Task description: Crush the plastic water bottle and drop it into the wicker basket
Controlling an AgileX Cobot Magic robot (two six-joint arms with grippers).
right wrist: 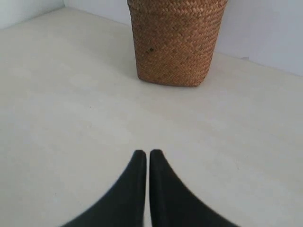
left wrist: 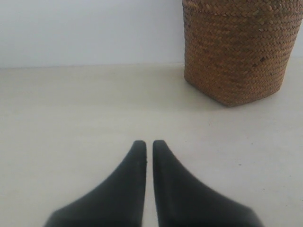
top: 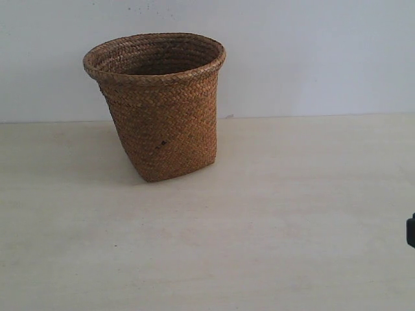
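Observation:
The brown wicker basket (top: 159,103) stands upright on the pale table, left of centre in the exterior view. It also shows in the left wrist view (left wrist: 239,49) and the right wrist view (right wrist: 174,40). The plastic water bottle is out of view in every frame. My left gripper (left wrist: 148,143) is shut with nothing between its black fingers, well short of the basket. My right gripper (right wrist: 145,152) is also shut and empty, hovering over bare table some way from the basket. Only a dark sliver of the right arm (top: 410,230) shows at the exterior view's right edge.
A pale wooden table (top: 272,214) stretches across the scene, with a plain white wall (top: 311,52) behind it. The basket's inside is dark and its contents cannot be seen.

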